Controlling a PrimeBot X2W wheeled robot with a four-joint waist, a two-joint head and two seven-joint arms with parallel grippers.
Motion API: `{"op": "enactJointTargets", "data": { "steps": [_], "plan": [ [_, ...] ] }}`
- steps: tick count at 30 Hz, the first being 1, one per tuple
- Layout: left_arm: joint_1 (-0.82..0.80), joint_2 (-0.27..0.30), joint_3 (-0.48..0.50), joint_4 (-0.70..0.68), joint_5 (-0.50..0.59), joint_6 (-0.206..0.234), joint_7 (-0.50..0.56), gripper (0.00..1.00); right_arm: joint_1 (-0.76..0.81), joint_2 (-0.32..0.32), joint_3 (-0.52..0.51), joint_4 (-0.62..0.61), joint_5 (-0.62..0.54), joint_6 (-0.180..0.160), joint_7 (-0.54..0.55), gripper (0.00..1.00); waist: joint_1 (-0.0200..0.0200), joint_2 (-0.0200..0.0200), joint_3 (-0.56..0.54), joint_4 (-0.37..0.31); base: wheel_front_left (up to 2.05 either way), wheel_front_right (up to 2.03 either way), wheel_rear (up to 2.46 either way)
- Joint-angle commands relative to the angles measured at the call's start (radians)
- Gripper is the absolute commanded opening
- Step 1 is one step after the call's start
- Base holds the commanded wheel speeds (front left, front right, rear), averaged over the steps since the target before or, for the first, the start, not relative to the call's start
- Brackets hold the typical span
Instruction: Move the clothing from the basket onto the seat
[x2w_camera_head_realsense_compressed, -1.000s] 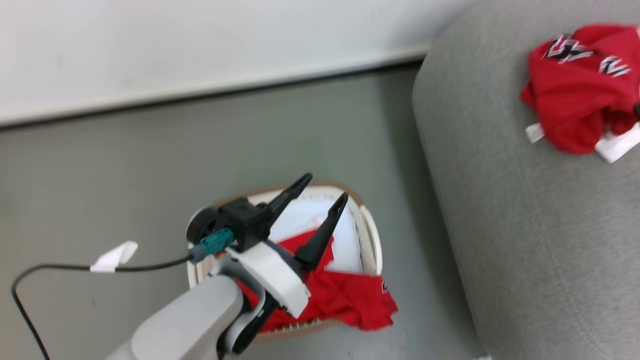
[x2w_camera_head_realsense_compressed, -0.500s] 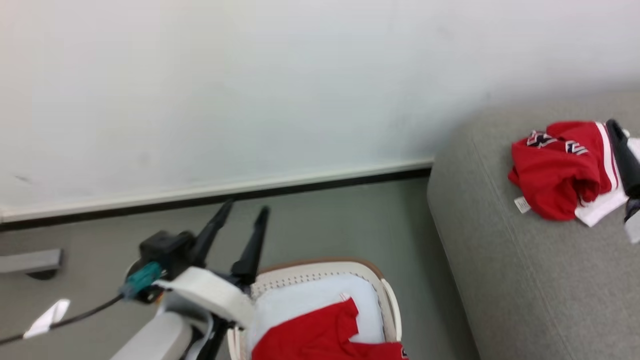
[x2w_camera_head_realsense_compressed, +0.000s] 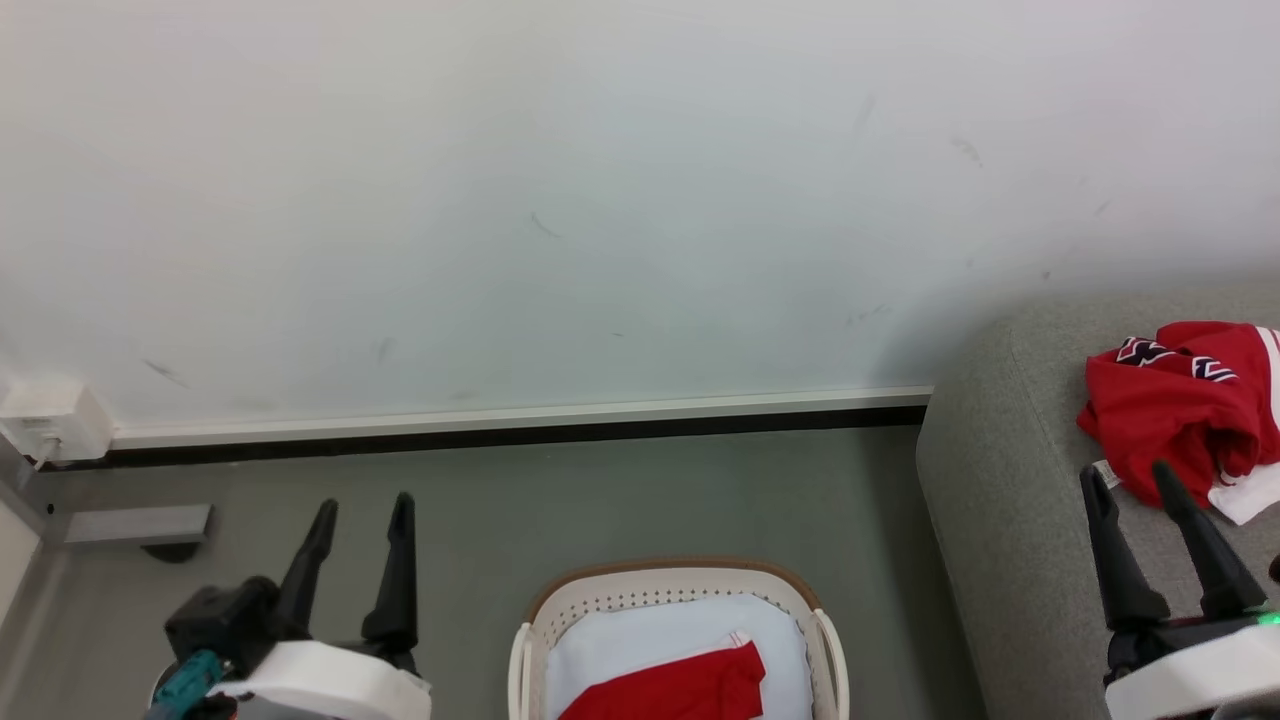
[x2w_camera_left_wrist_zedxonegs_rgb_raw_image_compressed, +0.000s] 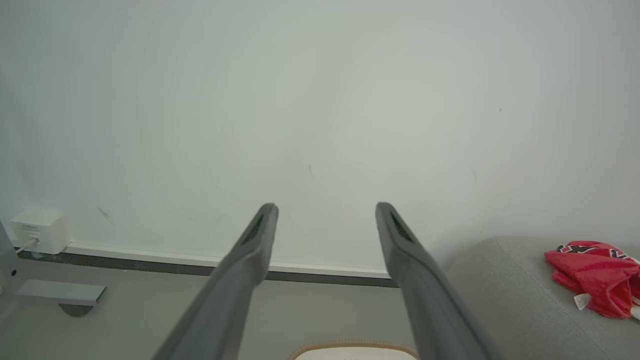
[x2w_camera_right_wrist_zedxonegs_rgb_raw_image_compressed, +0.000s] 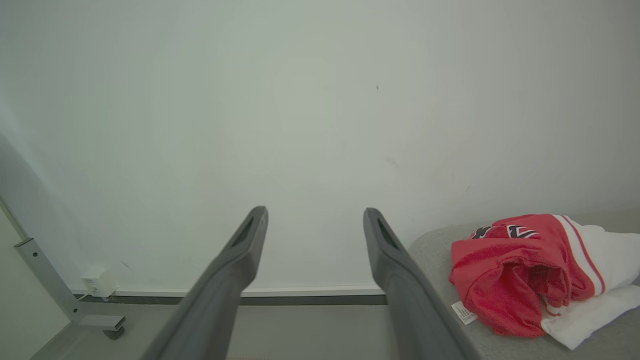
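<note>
both the left claw (x2w_camera_head_realsense_compressed: 364, 502) (nearer) and right claw (x2w_camera_head_realsense_compressed: 1124, 472) gape empty; red clothing (x2w_camera_head_realsense_compressed: 680, 690) lies low between them in the basket (x2w_camera_head_realsense_compressed: 660, 572).

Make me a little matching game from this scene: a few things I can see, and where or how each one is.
1. basket
2. zigzag-trimmed garment
3. left gripper
4. white wall box

A. lying on the grey seat
B. on the floor, with a red garment inside
C. fingers apart, holding nothing
D. low on the wall, far left in the head view

Pairs: 1-B, 2-A, 3-C, 4-D.
</note>
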Motion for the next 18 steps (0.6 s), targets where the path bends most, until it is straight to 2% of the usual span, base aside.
{"op": "enactJointTargets", "data": {
  "steps": [1, 4, 11, 12, 18],
  "plan": [
    [0.032, -0.021, 0.027, 0.001, 0.030, -0.009, 0.000, 1.00, 0.040, 0.007, 0.008, 0.000, -0.024, -0.002, -0.034, 1.00, 0.0002, 0.0000, -0.002, 0.003, 0.00, 0.00, 0.00],
    [0.077, -0.073, 0.095, -0.001, 0.092, -0.033, 0.000, 1.00, 0.080, 0.028, 0.031, 0.016, -0.081, -0.002, -0.084, 1.00, 0.0002, 0.0000, 0.000, 0.003, 0.00, 0.00, 0.00],
    [0.156, -0.182, 0.219, 0.029, 0.257, -0.132, 0.000, 1.00, 0.118, 0.109, 0.049, 0.066, -0.175, -0.002, -0.129, 1.00, 0.0002, 0.0000, 0.011, 0.002, 0.00, 0.00, 0.00],
    [0.156, -0.182, 0.219, 0.029, 0.257, -0.132, 0.000, 1.00, 0.118, 0.109, 0.049, 0.066, -0.175, -0.002, -0.129, 1.00, 0.0002, 0.0000, 0.011, 0.002, 0.00, 0.00, 0.00],
    [0.158, -0.233, 0.286, 0.063, 0.338, -0.202, -0.001, 1.00, 0.114, 0.145, 0.049, 0.080, -0.193, -0.002, -0.129, 1.00, 0.0002, 0.0000, 0.019, 0.005, 0.00, 0.00, 0.00]
  ]
}}
